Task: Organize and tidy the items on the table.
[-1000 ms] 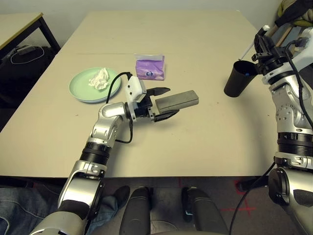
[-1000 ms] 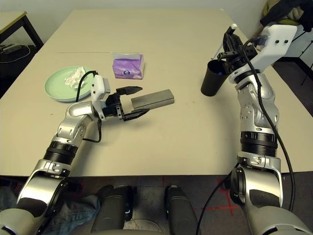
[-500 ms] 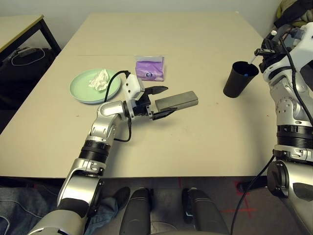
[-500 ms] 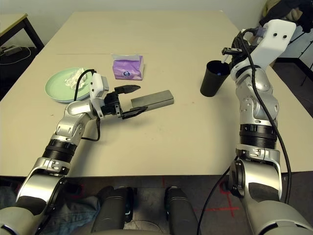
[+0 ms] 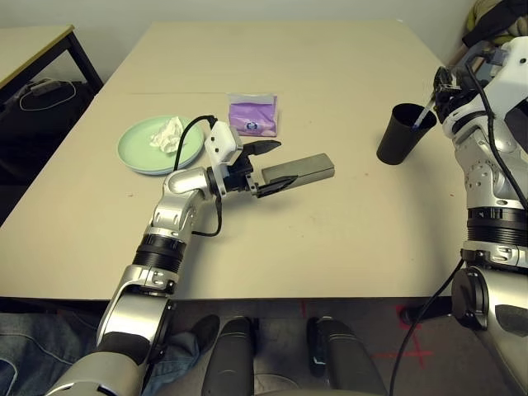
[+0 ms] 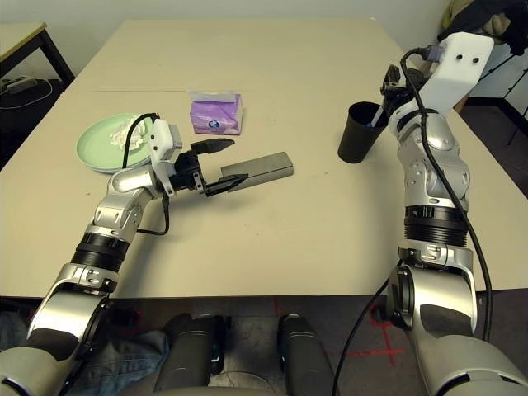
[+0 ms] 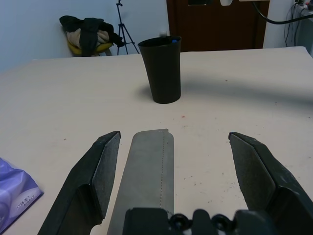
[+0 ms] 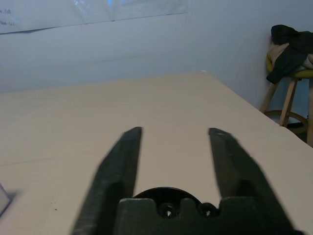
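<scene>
- Left arm: the forearm reaches forward from the near edge of the desk (image 5: 289, 264), then the wrist turns inward, to the robot's right.
- Left hand (image 7: 175, 133): open and holding nothing; its fingers point along the case, low over its near-left end.
- Glasses case (image 5: 307, 169): lies flat on the desk, directly ahead of the left hand. Its long axis runs mainly left to right, right end slightly farther away, roughly in line with the fingers.
- Alignment: in the left wrist view the case sits between the two fingers, off-centre towards one of them. The left hand is much the nearer. A small sideways correction and a slight advance would probably be required before closing across the case's width.
- Black cup (image 5: 399, 139): upright, well to the right of the case, with the pen (image 5: 425, 114) leaning in it.
- Right hand (image 8: 173, 131): open, beside and above the cup rim; the pen appears released.
- Purple tissue pack (image 5: 252, 115): beyond the left hand.
</scene>
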`<state>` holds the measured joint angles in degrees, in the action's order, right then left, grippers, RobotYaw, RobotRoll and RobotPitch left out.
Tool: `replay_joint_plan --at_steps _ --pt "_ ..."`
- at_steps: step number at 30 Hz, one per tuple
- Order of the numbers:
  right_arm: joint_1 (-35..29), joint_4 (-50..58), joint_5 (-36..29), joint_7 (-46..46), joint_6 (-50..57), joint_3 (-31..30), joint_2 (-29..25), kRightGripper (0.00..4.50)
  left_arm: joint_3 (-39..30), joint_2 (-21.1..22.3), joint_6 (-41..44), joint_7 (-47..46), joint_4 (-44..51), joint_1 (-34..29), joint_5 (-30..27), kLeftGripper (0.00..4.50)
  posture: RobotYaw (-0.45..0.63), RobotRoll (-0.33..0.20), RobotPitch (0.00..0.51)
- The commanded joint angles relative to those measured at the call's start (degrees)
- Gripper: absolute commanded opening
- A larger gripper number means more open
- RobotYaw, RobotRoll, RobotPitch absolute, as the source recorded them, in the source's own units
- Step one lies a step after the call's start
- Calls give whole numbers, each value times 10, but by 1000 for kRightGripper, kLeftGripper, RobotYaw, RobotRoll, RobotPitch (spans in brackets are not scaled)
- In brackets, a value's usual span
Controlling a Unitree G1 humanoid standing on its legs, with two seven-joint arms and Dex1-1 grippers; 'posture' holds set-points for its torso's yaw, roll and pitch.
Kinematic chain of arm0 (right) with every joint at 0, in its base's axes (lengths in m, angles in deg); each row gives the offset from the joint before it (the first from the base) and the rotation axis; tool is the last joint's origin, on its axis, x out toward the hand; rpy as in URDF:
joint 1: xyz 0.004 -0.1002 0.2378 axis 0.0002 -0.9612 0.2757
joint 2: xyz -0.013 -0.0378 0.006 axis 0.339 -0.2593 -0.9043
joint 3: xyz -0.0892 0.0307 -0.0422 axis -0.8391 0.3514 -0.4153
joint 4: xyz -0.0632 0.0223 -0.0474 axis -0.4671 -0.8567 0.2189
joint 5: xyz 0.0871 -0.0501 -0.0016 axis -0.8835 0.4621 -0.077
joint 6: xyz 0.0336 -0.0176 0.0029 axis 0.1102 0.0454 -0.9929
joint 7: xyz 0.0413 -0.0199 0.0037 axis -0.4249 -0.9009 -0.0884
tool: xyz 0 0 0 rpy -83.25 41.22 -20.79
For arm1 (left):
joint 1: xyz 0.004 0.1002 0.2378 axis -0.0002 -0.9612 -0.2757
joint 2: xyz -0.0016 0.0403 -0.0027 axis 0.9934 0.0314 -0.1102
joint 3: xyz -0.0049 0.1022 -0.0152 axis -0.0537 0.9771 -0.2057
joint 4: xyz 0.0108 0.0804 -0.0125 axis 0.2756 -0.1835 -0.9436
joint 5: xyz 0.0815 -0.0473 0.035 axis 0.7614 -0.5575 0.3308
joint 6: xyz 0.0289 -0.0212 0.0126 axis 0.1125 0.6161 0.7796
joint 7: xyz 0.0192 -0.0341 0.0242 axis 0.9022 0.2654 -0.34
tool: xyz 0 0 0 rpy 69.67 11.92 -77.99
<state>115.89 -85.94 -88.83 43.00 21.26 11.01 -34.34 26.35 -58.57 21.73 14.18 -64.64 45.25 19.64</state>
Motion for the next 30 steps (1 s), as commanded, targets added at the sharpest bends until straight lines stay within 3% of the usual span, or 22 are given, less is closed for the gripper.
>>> replay_joint_plan --at_steps 1,5,12,20,30 --pt "0 -5 0 -7 2 1 -2 4467 -5 1 1 -11 -7 6 5 4500 91 0 78" --pt "-15 8 -11 -67 -44 -11 4 4467 -18 -9 13 -56 -5 8 5 4500 85 0 78" --pt "-102 73 -33 -180 -114 -37 23 4467 -48 -36 35 -172 21 -20 8 4500 67 0 80" --pt "-201 84 -23 -193 -155 -43 39 4467 -88 -59 26 -315 43 -57 26 4500 81 0 88" --pt "-237 22 21 -161 -239 -52 81 4467 -131 -69 -42 -421 36 -103 41 4500 95 0 93"
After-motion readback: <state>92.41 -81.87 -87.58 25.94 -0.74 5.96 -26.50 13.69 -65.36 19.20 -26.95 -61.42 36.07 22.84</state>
